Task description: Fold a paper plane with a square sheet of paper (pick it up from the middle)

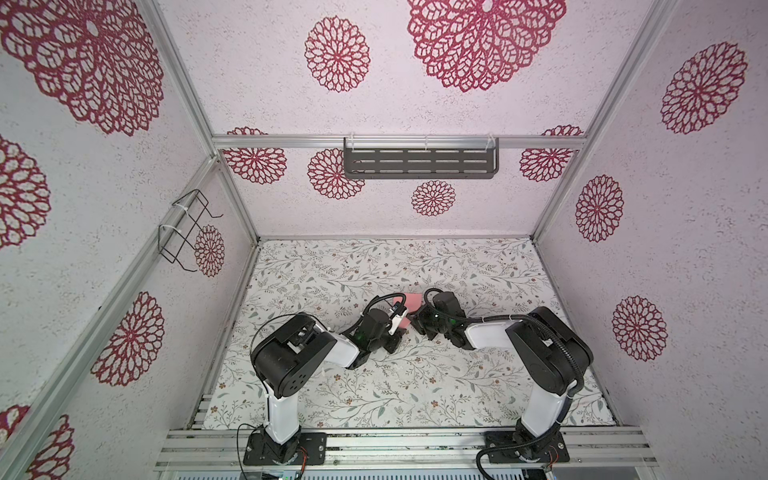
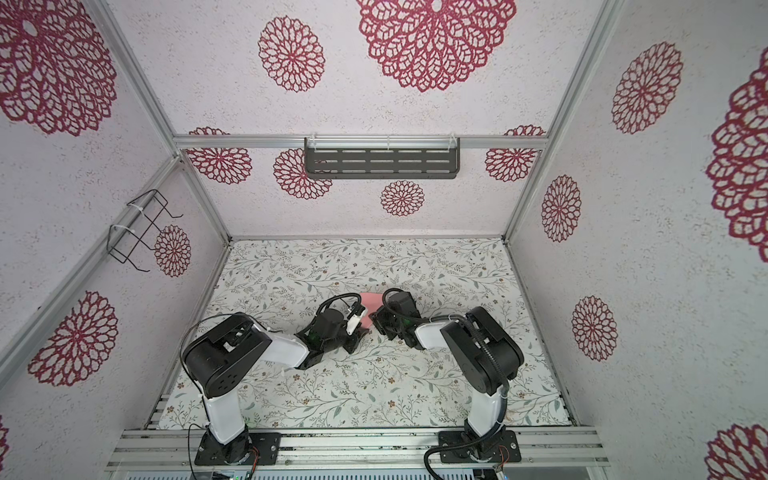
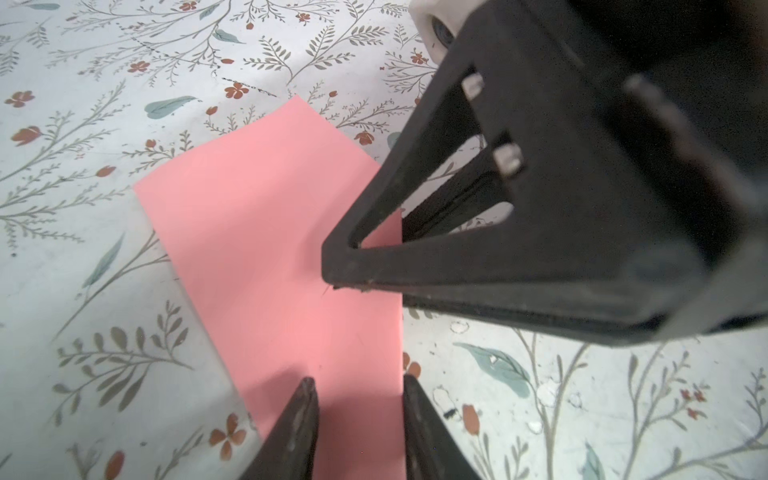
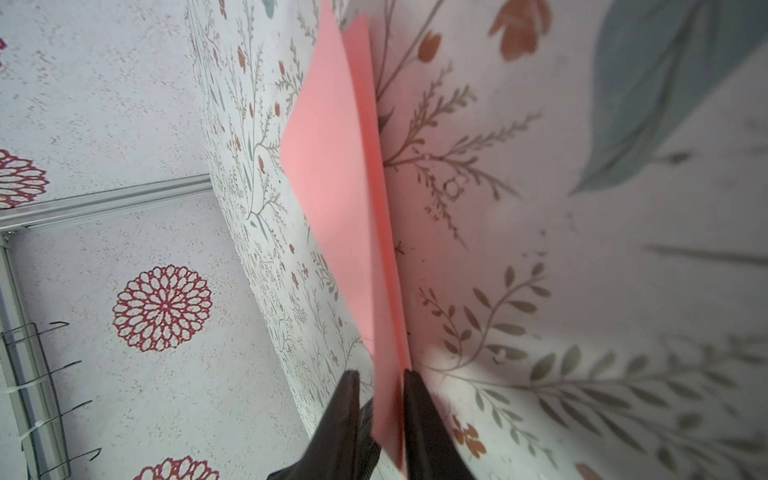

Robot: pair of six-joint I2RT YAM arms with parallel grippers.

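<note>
- Fingers on the left (image 3: 305, 415) are spread apart, one on each side of one end of the pink paper (image 3: 266, 232); they are not squeezing it.
- The pink paper lies in the middle of the bench (image 3: 104, 291), between both arms. It looks folded over, with two layers.
- The fingers on the right (image 4: 347, 399) are a little apart, with the paper's edge between them, not pinching.
- I think the first middle fold is being made. Next, the fold needs a firm press flat, with edges kept lined up.
</note>
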